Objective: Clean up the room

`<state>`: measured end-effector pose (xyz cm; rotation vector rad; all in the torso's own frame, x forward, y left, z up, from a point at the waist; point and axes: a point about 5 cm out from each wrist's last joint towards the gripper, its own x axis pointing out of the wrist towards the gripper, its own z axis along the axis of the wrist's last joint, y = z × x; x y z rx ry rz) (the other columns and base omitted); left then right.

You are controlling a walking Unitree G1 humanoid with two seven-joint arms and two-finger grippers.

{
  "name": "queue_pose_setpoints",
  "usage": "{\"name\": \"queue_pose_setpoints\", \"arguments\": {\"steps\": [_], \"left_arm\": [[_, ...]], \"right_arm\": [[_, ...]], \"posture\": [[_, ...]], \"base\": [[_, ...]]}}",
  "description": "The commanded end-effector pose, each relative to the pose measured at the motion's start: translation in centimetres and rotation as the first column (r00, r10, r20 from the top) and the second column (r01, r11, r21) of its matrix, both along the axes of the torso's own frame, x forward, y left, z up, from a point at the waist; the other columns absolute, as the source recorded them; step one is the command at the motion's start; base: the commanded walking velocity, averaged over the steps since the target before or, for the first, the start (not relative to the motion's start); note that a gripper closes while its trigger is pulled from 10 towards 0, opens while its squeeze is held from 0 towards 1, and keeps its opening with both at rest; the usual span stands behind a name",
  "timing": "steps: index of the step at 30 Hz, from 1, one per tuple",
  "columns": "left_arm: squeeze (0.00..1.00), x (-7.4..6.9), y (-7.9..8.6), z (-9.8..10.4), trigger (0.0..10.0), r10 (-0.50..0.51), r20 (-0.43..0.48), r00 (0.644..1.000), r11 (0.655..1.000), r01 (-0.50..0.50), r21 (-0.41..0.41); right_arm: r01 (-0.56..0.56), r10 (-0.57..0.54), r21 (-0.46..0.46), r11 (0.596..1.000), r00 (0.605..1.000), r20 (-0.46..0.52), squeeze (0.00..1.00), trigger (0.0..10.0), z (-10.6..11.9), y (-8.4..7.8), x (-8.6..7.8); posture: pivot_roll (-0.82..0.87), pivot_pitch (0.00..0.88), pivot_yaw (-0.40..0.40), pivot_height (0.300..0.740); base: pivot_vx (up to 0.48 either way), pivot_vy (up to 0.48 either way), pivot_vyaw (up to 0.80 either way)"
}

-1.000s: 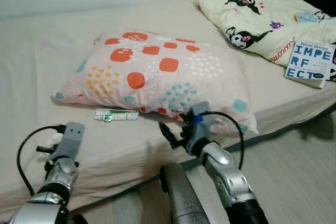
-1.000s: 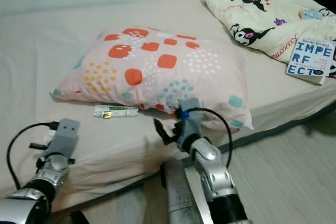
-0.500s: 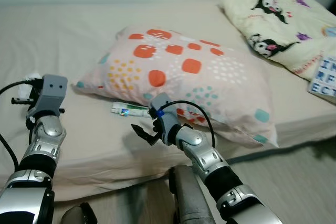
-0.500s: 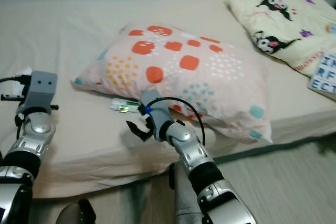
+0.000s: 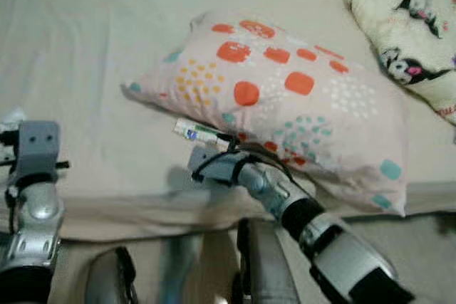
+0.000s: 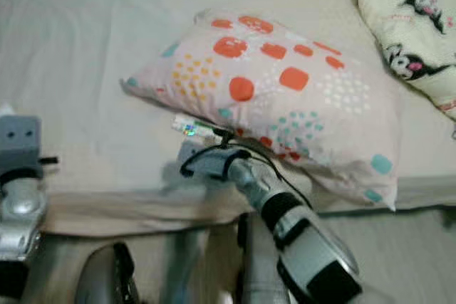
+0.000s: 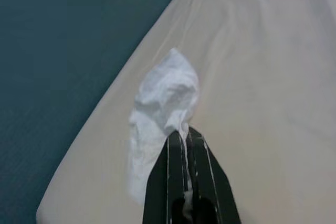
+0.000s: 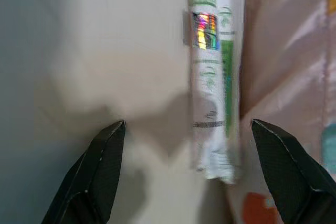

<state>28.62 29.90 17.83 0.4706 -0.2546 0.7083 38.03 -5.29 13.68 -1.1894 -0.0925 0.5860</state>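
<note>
A white and green toothpaste tube (image 5: 200,132) lies on the bed sheet, tucked against the near edge of a patterned pillow (image 5: 285,94). My right gripper (image 8: 189,128) is open just over the sheet. The tube (image 8: 214,103) has one end between its fingers, closer to the finger (image 8: 278,156) on the pillow side. My left gripper (image 7: 184,134) is shut on a crumpled white tissue (image 7: 164,95) that rests on the sheet near the bed's edge; the left wrist (image 5: 34,149) is at the bed's front left.
A cream pillow with cartoon prints (image 5: 417,16) lies at the back right of the bed (image 5: 85,48). The mattress front edge runs right below both arms. My own legs (image 5: 263,275) and the floor are beneath it.
The view has swung down and closer to the bed; the book is out of frame. My right gripper has reached forward to straddle the tube's end. The left gripper stays shut on the tissue.
</note>
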Motion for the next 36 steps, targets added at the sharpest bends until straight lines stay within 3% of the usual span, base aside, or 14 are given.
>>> {"name": "queue_pose_setpoints", "arguments": {"steps": [1,12,21,26,36], "left_arm": [[0.0,-0.8,0.1,-0.5,10.0,0.011,-0.03,0.999,1.0,-0.011,-0.014],[0.0,-3.6,-0.1,0.2,10.0,0.009,-0.075,0.997,1.0,-0.009,-0.006],[0.0,-4.8,-1.0,1.9,10.0,-0.005,-0.07,0.998,1.0,0.005,0.002],[0.0,-5.8,-1.1,2.4,10.0,-0.006,-0.094,0.996,1.0,0.006,0.002],[0.0,-5.9,-1.1,2.5,10.0,-0.008,-0.101,0.995,1.0,0.008,0.002]], "right_arm": [[-0.009,0.01,-0.055,0.998,1.0,0.014,0.0,10.0,-0.6,-0.5,-0.1],[0.013,0.006,-0.145,0.989,0.992,0.128,0.0,10.0,0.2,-1.8,0.6],[0.075,-0.059,-0.074,0.994,0.979,0.193,0.0,10.0,1.3,-3.2,1.2],[0.156,-0.12,-0.091,0.984,0.942,0.314,0.0,10.0,2.9,-5.1,2.0],[0.168,-0.132,-0.085,0.982,0.936,0.328,0.0,10.0,3.2,-5.4,2.1]], "posture": [[0.0,0.45,-0.21,0.505],[0.0,0.537,-0.224,0.505],[0.02,0.584,-0.23,0.505],[0.03,0.619,-0.23,0.505],[0.03,0.632,-0.227,0.505]], "base": [[0.0,0.0,0.0],[0.0,0.0,0.0],[0.0,0.0,0.0],[0.0,0.0,0.0],[0.0,0.0,0.0]]}}
